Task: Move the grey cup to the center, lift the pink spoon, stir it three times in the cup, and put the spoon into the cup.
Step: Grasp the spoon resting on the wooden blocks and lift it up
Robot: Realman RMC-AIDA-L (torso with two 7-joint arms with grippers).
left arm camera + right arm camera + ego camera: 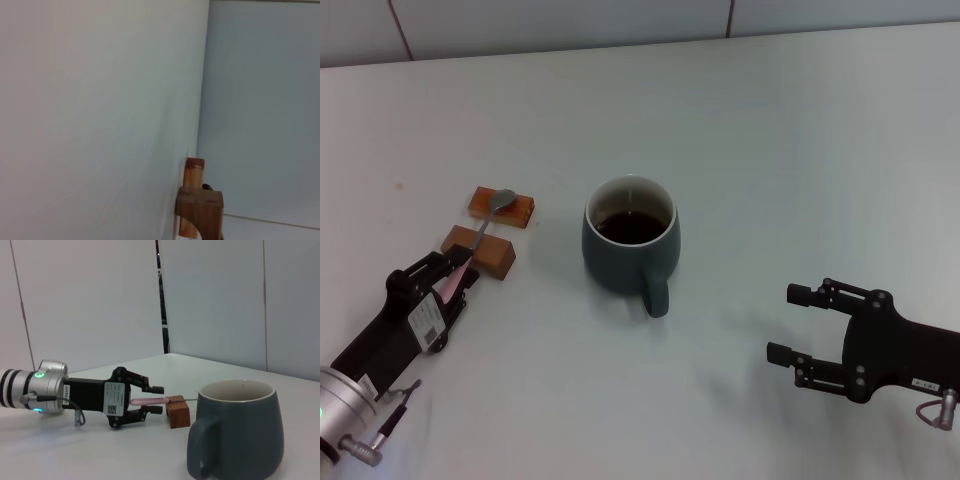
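Observation:
The grey cup (629,250) stands mid-table with dark liquid inside and its handle towards me; it also fills the near side of the right wrist view (242,432). The pink spoon (480,236) lies across two wooden blocks, silver bowl on the far block. Its pink handle (150,401) runs between the fingers of my left gripper (460,272), which is open around it with gaps on both sides (157,400). My right gripper (788,323) hovers open to the right of the cup, holding nothing.
Two brown wooden blocks (502,206) (480,250) sit left of the cup; the left wrist view shows them close up (200,207). The white table (770,150) ends at a wall along the back.

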